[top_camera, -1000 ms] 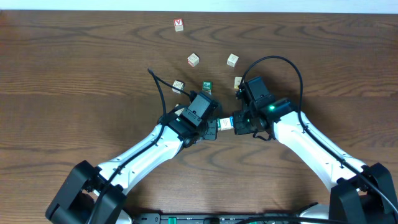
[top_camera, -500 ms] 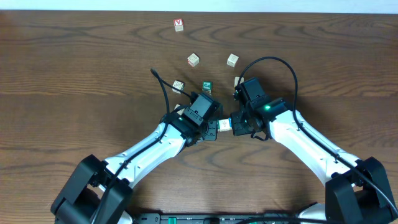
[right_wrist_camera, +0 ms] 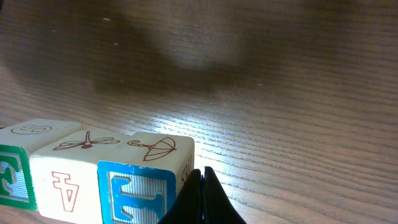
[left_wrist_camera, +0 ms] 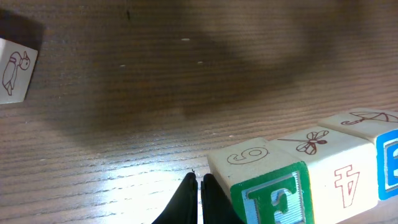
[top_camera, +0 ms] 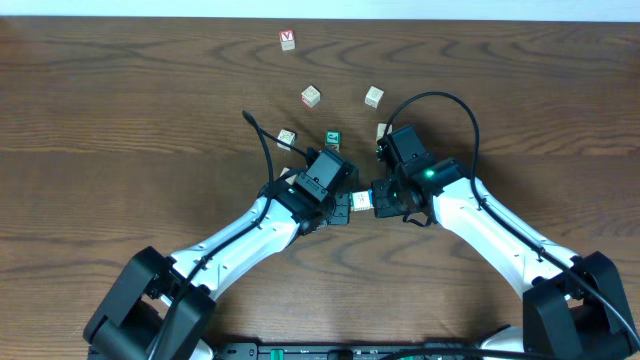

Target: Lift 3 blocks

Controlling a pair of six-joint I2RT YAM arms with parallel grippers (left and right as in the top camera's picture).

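Overhead, the left arm (top_camera: 300, 195) and right arm (top_camera: 440, 185) covered most of the block row (top_camera: 362, 200); another cube (top_camera: 381, 130) was half hidden beside the right arm. The blue block (left_wrist_camera: 388, 165) ran off the left wrist view, the green block (right_wrist_camera: 12, 177) off the right wrist view.

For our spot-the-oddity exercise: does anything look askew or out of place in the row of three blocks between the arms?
No. The red 4 on the cream middle block stands upright, and the letters on the green block and the blue block beside it stand upright too.
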